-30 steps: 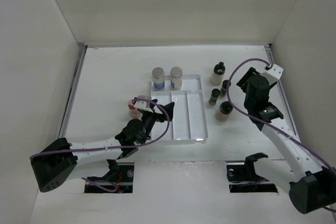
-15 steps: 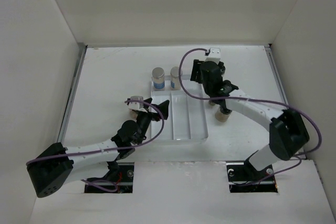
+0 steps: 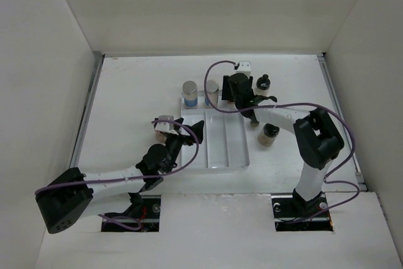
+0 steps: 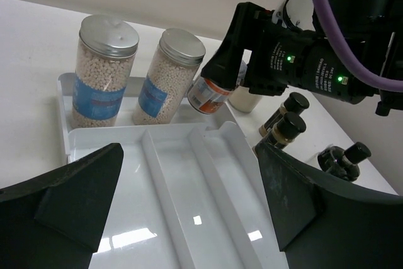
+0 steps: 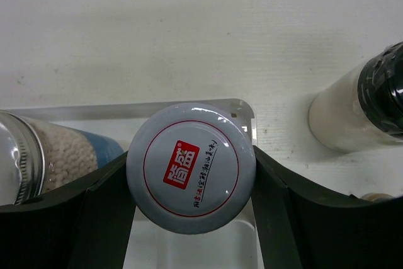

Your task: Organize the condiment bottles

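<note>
Table [image 3: 126, 86]: white, walled on three sides. Tray [image 3: 228, 149] sits mid-table: long lanes bare, cross compartment at the far end. My right arm reaches across to that far end. My left arm is held well above the tray's near-left part.

Two silver-lidded cylinders [image 4: 104, 67] stand upright side by side in the far compartment, on its left portion.

Right gripper [image 5: 191, 160] is clamped on a white-lidded jar [image 4: 208, 95], one finger on either side of the lid. The jar is tilted, at the tray's far-right corner, just beside the right-hand cylinder. No view shows whether its base is down on the tray floor.

Left gripper [image 4: 189, 149] is spread wide over the lanes, holding nothing. A pale-lidded jar [image 3: 165, 121] stands off the tray, just beside its left edge and near that gripper.

Not yet in the tray, on the table to its right:
- cream black-capped bottle [image 5: 359, 102]
- tan jar [image 3: 269, 135]
- small dark bottles [image 4: 288, 104]

My read: this is the placing step for the white-lidded jar, the third item into the far row. Task is under half done.

Next move needs:
- level the jar
- lower it straight into the gap between cylinder and tray wall
- release only once seated
- lift clear vertically

The gap looks tight. A tilted drop could nudge the cylinder or catch the rim. The left gripper looks well placed for the pale-lidded jar afterwards.
</note>
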Controlling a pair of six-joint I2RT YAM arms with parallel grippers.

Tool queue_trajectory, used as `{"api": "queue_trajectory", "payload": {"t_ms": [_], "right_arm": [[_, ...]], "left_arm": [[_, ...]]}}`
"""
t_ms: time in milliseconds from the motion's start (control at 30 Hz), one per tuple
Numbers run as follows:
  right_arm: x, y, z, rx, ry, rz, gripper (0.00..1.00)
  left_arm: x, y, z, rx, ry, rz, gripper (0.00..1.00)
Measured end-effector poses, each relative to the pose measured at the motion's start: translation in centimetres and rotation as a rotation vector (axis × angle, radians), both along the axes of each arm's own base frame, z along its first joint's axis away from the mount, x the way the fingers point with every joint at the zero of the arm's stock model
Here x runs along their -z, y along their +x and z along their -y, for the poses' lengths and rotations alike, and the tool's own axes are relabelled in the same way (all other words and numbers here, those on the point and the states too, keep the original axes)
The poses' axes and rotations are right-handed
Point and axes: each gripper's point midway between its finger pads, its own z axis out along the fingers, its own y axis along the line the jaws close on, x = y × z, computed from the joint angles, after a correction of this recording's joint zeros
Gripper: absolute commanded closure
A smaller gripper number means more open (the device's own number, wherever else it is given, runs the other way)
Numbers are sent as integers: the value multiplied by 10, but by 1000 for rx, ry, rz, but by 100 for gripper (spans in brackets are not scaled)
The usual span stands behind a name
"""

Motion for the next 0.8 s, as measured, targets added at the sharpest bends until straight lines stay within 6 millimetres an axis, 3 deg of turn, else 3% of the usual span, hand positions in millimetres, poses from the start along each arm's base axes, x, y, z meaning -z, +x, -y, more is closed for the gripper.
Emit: {"api": "queue_trajectory", "payload": {"t_ms": [267, 433, 600, 700, 800], "right_arm": [[18, 4, 2, 16, -1, -25, 24], [3, 10, 2, 26, 35, 17, 11], [-34, 7, 4, 27, 82, 83, 9], [-70, -4, 12, 31, 129, 146, 16], [-104, -15, 28, 51, 172, 211, 14]], "left_arm": [[3, 1, 1, 0, 7, -5, 11], [3, 1, 1, 0, 8, -6, 11], [3, 1, 1, 0, 6, -4, 11], [3, 1, 1, 0, 6, -4, 12], [4, 1, 1, 0, 9, -7, 12]]}}
